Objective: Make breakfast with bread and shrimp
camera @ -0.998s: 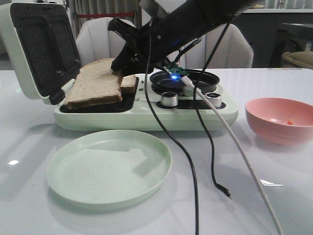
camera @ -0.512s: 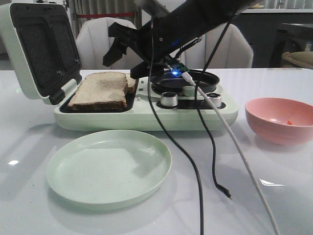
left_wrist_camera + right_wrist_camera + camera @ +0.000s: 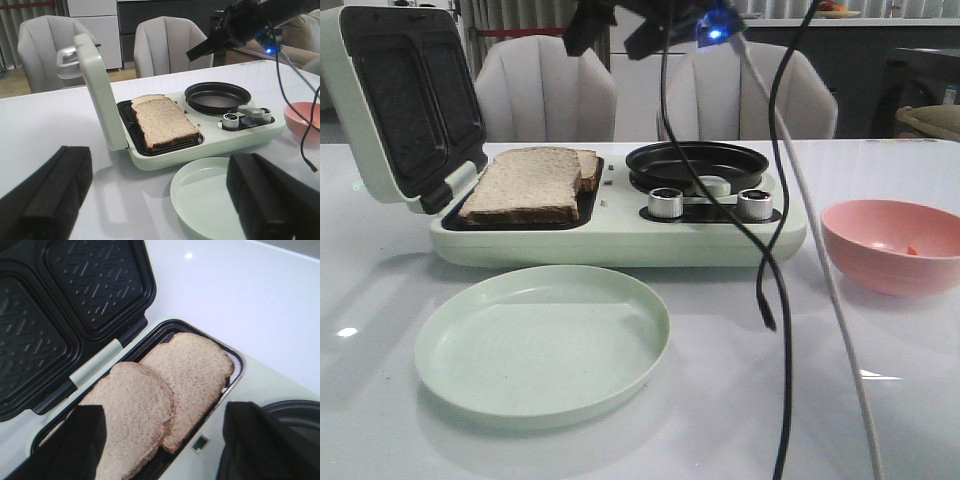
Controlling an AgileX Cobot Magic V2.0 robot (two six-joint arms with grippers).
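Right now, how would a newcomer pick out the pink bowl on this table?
Start at the pale green sandwich maker with its lid raised, in the middle of the white table. On the robot's right of it, standing apart, is the pink bowl. It alone is pink and deep-sided; the green plate in front is shallow.

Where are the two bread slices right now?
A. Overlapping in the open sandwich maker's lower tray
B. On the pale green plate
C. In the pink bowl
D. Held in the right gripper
A: both bread slices lie overlapping in the sandwich maker's dark lower tray, while the right gripper hangs open above them.
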